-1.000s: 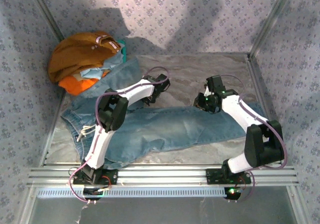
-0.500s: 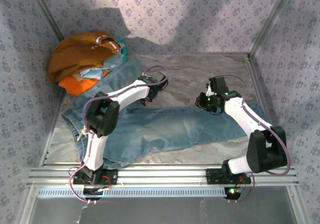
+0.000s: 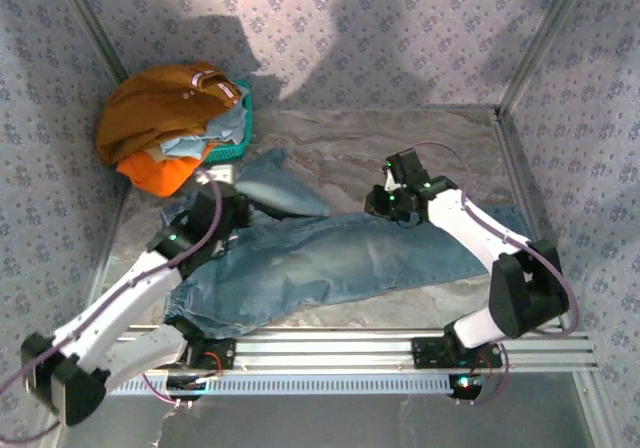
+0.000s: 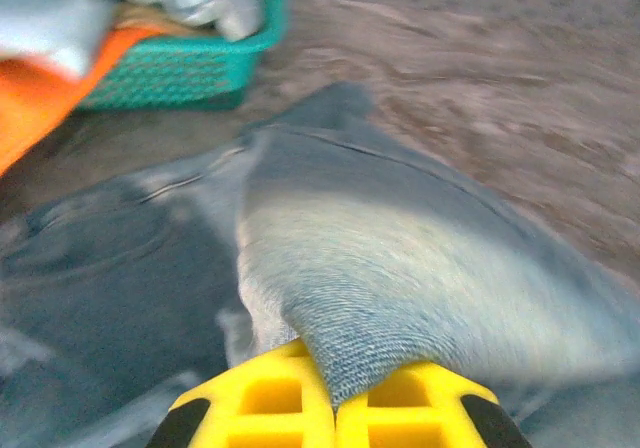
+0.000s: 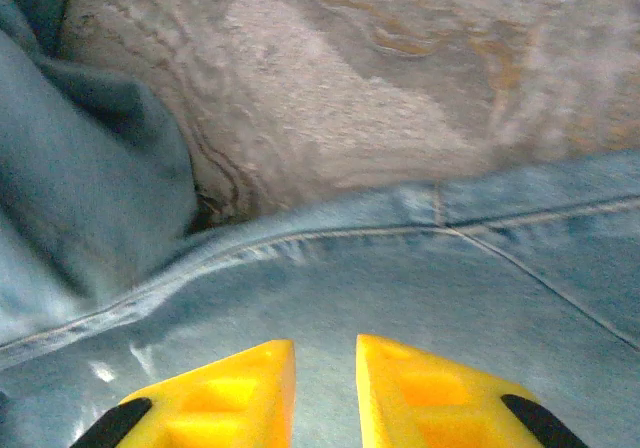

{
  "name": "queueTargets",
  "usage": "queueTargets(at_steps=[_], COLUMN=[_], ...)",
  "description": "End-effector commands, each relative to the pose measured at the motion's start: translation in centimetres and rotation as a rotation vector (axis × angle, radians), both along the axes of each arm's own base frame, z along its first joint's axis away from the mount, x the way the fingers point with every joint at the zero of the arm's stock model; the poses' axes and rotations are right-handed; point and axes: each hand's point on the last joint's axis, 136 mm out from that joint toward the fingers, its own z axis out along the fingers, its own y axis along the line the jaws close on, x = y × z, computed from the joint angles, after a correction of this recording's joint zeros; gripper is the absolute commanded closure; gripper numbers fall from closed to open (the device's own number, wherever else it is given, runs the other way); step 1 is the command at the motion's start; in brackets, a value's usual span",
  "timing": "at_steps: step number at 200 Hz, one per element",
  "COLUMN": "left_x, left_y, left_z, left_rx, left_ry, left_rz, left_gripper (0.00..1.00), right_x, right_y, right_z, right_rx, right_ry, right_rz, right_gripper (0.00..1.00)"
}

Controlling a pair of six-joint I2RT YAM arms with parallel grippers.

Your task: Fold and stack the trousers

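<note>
Left arm (image 3: 130, 293) stretched low, elbow far out to the left; left gripper (image 4: 335, 388) clamped on a fold of the trousers (image 4: 400, 278). Right arm (image 3: 480, 233) reaches inward; right gripper (image 5: 325, 363) points down, fingers a narrow gap apart.

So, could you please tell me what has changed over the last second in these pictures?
The left gripper, its fingers shut on one leg of the trousers, rose and moved left. It lifted that leg into a flap near the green basket. The right gripper shifted slightly left above the other leg, fingers a little apart. The waist end of the trousers was pulled in from the left; the clothes pile stayed put.
</note>
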Motion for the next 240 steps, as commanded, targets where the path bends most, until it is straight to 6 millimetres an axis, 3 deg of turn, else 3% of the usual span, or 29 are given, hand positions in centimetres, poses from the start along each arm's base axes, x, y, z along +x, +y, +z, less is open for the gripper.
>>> queueTargets(at_steps=[1,30,66,137,145,154,183,212,240], left_x=[-0.7,-1.7,-2.2,-3.6,-3.7,-3.8,-3.9,-3.9,-3.6], left_y=[2.7,4.9,5.4,5.9,5.9,5.9,5.9,5.8,5.3], left_z=[-2.5,-3.9,-4.8,-6.5,-6.5,-6.4,-6.4,-6.3,-5.9], left_rx=[-0.126,-0.157,-0.151,-0.181,-0.184,-0.187,-0.191,-0.189,-0.204], left_ry=[0.036,0.061,0.089,0.119,0.119,0.118,0.119,0.121,0.114], left_rz=[0.119,0.184,0.193,0.22,0.22,0.219,0.213,0.205,0.189], left_gripper=[1.0,1.0,1.0,1.0,1.0,1.0,1.0,1.0,1.0], right_x=[1.5,2.4,0.8,1.8,1.7,1.6,1.7,3.5,5.3], right_y=[2.5,7.3,12.8,15.6,15.8,16.3,17.2,15.1,11.8], right_z=[-0.4,-1.6,-3.8,-8.6,-9.0,-9.3,-7.2,-3.2,0.5], right_rx=[-0.009,-0.011,0.033,0.032,0.037,0.049,0.159,0.228,0.206], right_ry=[-0.007,0.015,0.09,0.235,0.252,0.263,0.244,0.156,0.032], right_rz=[0.018,0.137,0.294,0.292,0.291,0.303,0.318,0.239,0.147], right_gripper=[0.67,0.54,0.45,0.47,0.5,0.62,1.0,1.0,1.0])
